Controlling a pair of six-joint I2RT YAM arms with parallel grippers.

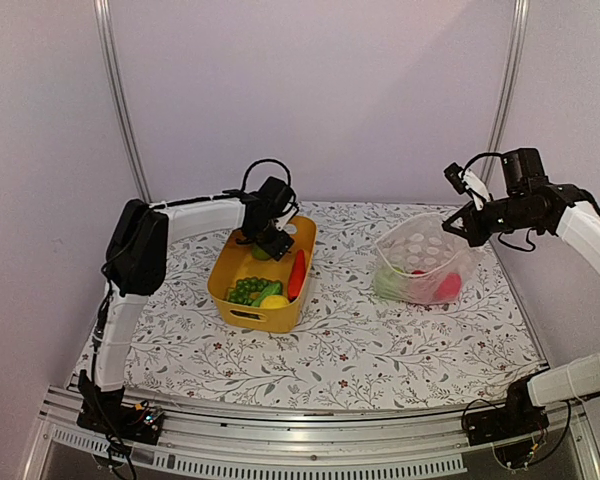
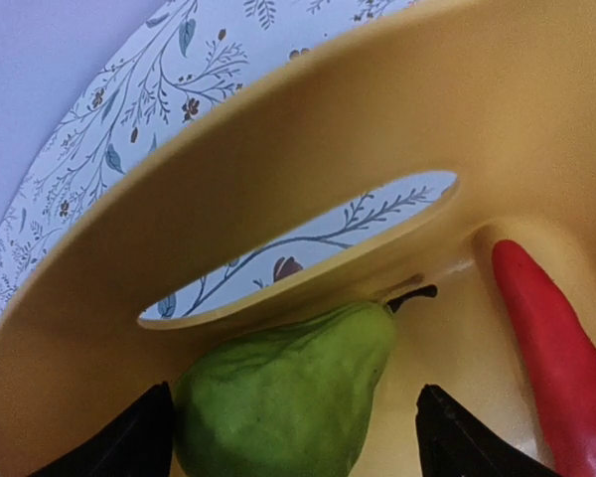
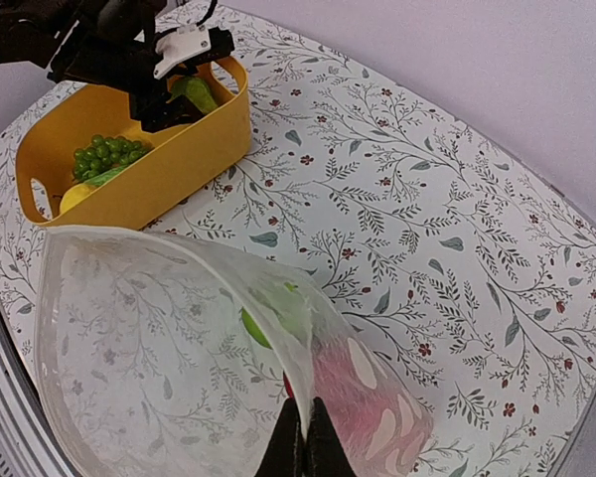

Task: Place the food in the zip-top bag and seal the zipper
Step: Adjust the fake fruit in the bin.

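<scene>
On the floral table [image 1: 360, 350], the right gripper [image 3: 305, 449] pinches the part-filled zip-top bag [image 1: 420, 262] while the left gripper [image 1: 267, 245], spread wide, straddles a green pear [image 2: 288, 397] in the yellow basket [image 1: 255, 312]; zipper [image 3: 209, 253] unsealed.

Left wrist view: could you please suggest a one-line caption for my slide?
Open left gripper straddles a green pear inside the yellow basket, beside a red chili pepper.
</scene>
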